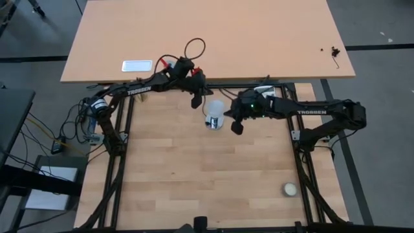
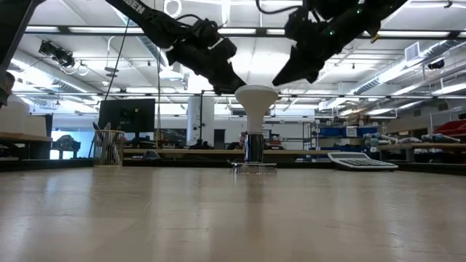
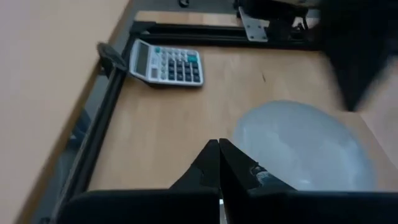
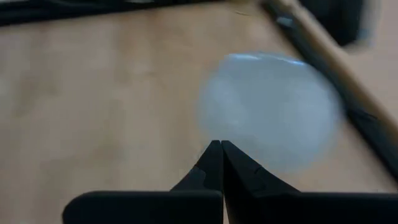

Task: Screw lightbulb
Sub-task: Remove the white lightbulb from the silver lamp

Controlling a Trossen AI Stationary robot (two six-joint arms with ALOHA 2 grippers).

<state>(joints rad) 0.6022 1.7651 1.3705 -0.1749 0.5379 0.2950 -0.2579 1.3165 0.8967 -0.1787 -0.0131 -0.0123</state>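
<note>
Near the middle of the far edge of the wooden table (image 1: pixel 194 175), one lightbulb (image 1: pixel 214 114), standing up with its round top high and its thin end low. White and smooth on top, like a dome, then getting narrow like a cone down to a grey metal base in the low view, with a thin wire stand flat under it. Two dark arms, one on each side of the lightbulb. Left gripper (image 1: pixel 195 102) just beside the bulb's top on the left, pinched tight, holding nothing. Right gripper (image 1: pixel 237 128) just beside the bulb on the right, also pinched tight, holding nothing. Cannot tell from above whether either tip touches the bulb; in the low view, left tip right at the dome's rim, right tip a little apart and higher. White word TROSSEN on each arm, two times in all. One small cream-white ball (image 1: pixel 290 189) near the front right corner, well apart from everything else. One grey calculator (image 3: pixel 166 62) with dark keys and a few green ones, near the right edge by the black frame. One bigger light-brown table (image 1: pixel 213 32) behind, with one small white flat thing (image 1: pixel 136 65) on it. A few green lights on the right arm.
</note>
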